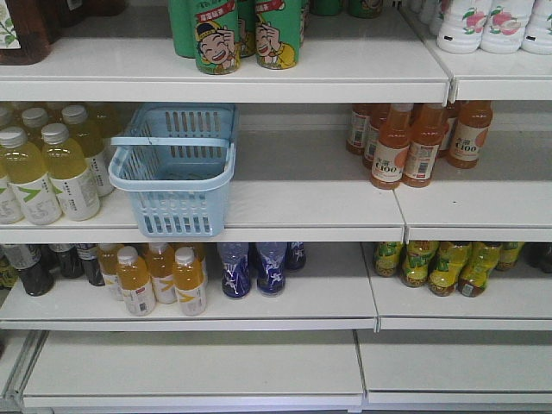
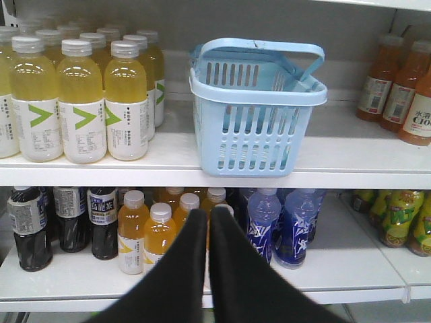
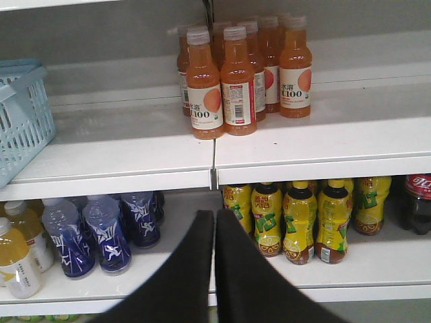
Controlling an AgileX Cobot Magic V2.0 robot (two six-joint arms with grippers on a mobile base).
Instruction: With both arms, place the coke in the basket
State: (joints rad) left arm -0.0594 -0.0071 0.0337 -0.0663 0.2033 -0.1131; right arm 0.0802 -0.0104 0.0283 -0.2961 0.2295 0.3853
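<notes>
The pale blue slotted basket (image 1: 185,207) stands empty on the middle shelf, its handles lying on the rim. From the left wrist the basket (image 2: 249,145) is above and slightly right of my left gripper (image 2: 207,214), which is shut with nothing in it. My right gripper (image 3: 215,214) is also shut and empty, and the basket's wall (image 3: 27,121) shows at its far left. A dark coke bottle with a red label (image 3: 417,202) stands at the lower shelf's right end, well right of the right gripper. Neither gripper appears in the front view.
Yellow drink bottles (image 2: 81,101) crowd the basket's left side. Orange bottles (image 3: 222,81) stand right of it across a bare stretch of shelf. On the lower shelf are orange juice bottles (image 2: 148,232), blue bottles (image 3: 101,235), yellow-green tea bottles (image 3: 296,219) and dark tea bottles (image 2: 30,225).
</notes>
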